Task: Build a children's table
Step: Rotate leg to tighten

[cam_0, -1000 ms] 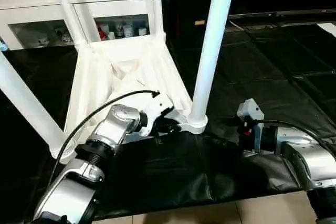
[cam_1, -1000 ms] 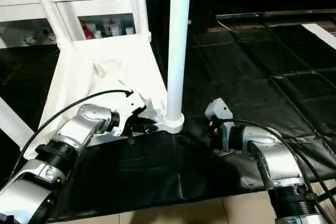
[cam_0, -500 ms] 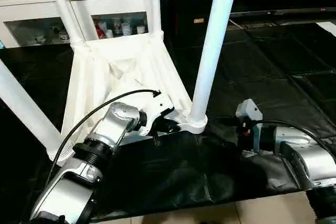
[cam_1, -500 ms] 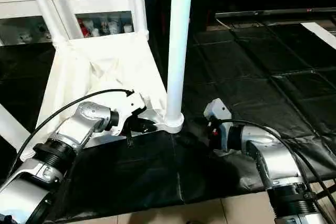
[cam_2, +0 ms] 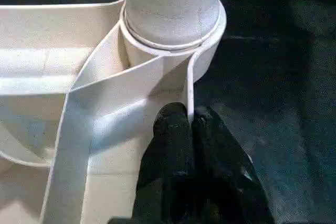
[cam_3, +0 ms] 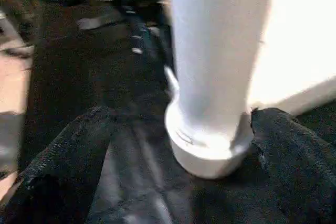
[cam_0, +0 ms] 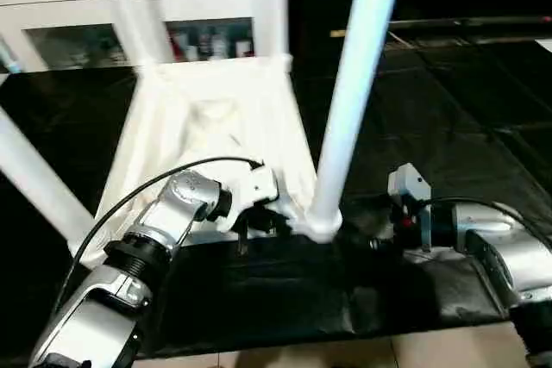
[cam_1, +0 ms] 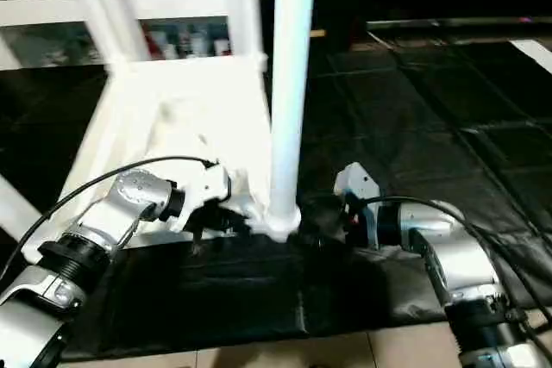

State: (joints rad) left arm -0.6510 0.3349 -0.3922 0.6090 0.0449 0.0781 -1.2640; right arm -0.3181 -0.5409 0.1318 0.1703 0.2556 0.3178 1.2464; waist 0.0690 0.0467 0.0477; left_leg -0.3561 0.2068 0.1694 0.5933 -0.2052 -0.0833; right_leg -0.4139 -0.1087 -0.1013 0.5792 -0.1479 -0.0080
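While the children's table [cam_0: 216, 127] sits upside down on the black floor mat [cam_0: 448, 109], its ribbed underside faces up and the legs point upward, so it's basically in the middle-left of the scene with the white cabinet [cam_0: 129, 6] with glass doors behind it at the far side. Nearest to the robot is the near-right leg [cam_0: 354, 92], standing upright in its rounded corner socket [cam_2: 173, 40]. Left gripper [cam_2: 189, 121] is down at the near edge of the tabletop, just left of that socket, and its black fingers [cam_2: 170, 129] are clenched on the thin white rim wall [cam_2: 189, 87] that runs into the socket, one finger on each side of it. Right gripper [cam_3: 173, 129] is on the right of the same leg, low by the mat, with its fingers [cam_3: 294, 150] spread wide and the base of the leg sitting between them; they don't look clamped on it, and I can't tell if either pad is actually touching the socket. A black cable [cam_0: 138, 196] loops over the left forearm. Bare tile floor [cam_0: 448, 351] shows at the near edge past the mat.
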